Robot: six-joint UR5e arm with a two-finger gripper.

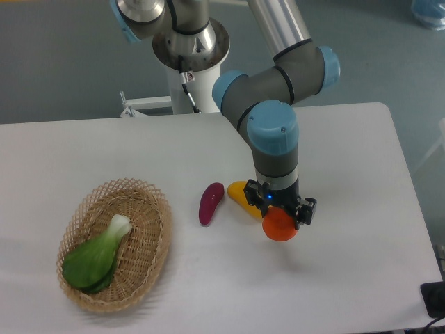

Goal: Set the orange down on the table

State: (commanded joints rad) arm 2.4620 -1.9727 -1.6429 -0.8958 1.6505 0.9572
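The orange (279,226) is a small round bright orange fruit. It sits between the fingers of my gripper (281,217), right of the table's middle. The gripper comes straight down from above and is shut on the orange. The orange hangs well above the white table (348,278). The gripper body hides the orange's top.
An elongated yellow fruit (242,196) lies just left of the gripper, partly behind it. A purple eggplant (210,203) lies further left. An oval wicker basket (149,261) at the front left holds a green leafy vegetable (94,257). A dark object (434,299) sits at the front right corner.
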